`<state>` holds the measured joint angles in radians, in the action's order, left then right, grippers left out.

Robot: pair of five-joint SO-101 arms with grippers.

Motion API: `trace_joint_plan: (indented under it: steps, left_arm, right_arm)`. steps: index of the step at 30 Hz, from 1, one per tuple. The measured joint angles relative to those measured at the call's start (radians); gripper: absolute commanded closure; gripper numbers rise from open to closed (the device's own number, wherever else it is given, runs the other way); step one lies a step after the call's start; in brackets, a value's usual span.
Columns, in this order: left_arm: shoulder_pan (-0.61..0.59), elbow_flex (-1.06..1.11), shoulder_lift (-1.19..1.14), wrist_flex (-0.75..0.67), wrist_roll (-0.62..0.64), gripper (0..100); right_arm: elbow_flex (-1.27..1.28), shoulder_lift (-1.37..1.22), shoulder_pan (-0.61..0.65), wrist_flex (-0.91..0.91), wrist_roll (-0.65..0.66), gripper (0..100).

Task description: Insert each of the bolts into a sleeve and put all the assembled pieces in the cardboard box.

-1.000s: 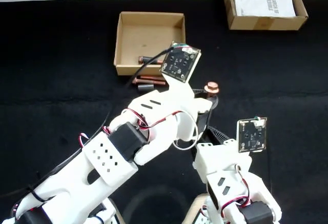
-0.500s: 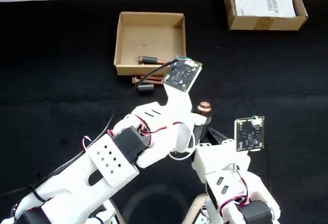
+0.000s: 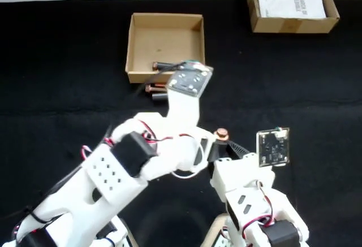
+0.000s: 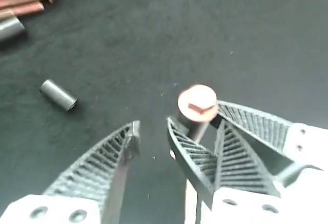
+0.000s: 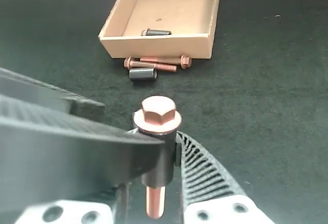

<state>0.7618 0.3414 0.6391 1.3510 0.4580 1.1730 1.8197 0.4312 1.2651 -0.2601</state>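
The cardboard box (image 3: 161, 43) sits far and a little left, with one piece lying inside. My left gripper (image 4: 151, 131) hangs wide open and empty, one finger just beside the bolt (image 5: 155, 114). My right gripper (image 5: 166, 149) pinches that bolt upright by its sleeve (image 5: 161, 170). If the finger nudges it, or the bolt sits loose, it could slip out before reaching the box.

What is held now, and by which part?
The right gripper holds the bolt by the dark sleeve under its head; the left gripper is open, empty.
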Motion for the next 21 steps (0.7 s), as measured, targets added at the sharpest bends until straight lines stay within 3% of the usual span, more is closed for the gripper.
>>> trace_joint_plan:
  steps: [8,11,16,21]
  left_arm:
    - [0.003,-0.339,0.002,0.338,-0.005,76]
    - [-0.011,-0.434,0.041,0.393,-0.006,82]
    - [-0.146,-0.473,0.192,0.402,-0.064,99]
    - [-0.367,-0.385,0.315,0.402,-0.209,99]
  right_arm:
    - [0.025,0.000,-0.015,-0.005,0.000,99.1]
    - [0.038,-0.002,-0.049,-0.037,0.002,99.1]
    - [0.037,-0.006,-0.061,-0.166,0.118,99.1]
    - [0.009,-0.141,-0.069,-0.259,0.172,99.1]
